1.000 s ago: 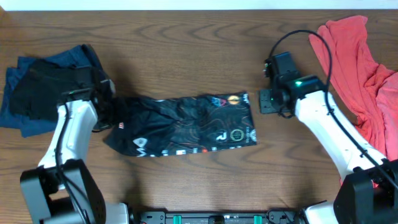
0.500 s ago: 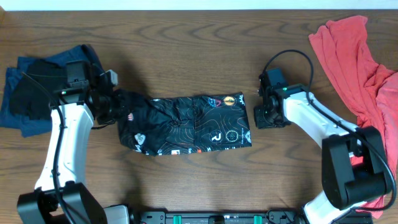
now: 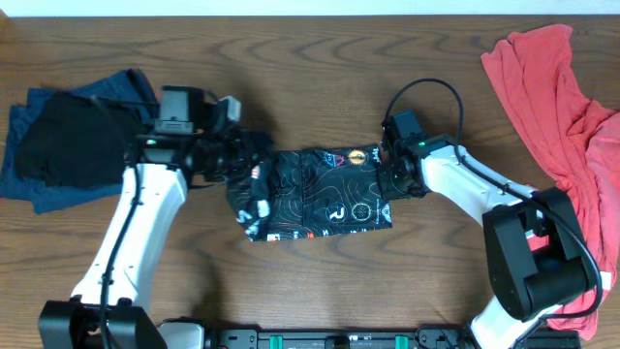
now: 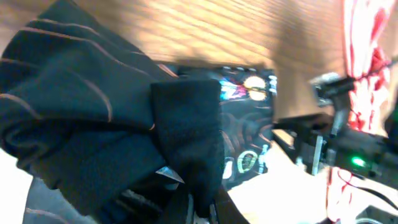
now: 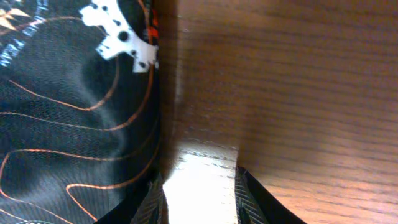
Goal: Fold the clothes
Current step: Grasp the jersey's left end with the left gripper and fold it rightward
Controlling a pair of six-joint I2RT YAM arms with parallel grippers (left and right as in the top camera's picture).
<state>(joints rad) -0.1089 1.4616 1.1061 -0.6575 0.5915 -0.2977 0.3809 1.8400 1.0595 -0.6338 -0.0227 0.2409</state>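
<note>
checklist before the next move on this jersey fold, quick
1. Left gripper hold on the black jersey: ok, fabric bunched around it, left end lifted toward the middle.
2. Right gripper hold on the jersey's right edge: not ok, open, bare table between its fingers, the edge beside one finger.
3. Jersey lying flat: not ok, wrinkled at the left.
4. Fold edges lined up: cannot tell, the left arm covers them.
5. Coral-red garment out of the way: ok, apart at far right.
6. Folded blue piece and black piece: ok, apart at far left.

The wooden table (image 3: 310, 78) carries a jersey (image 3: 329, 194), coral garment (image 3: 552, 87) and folded pile (image 3: 68, 145).
</note>
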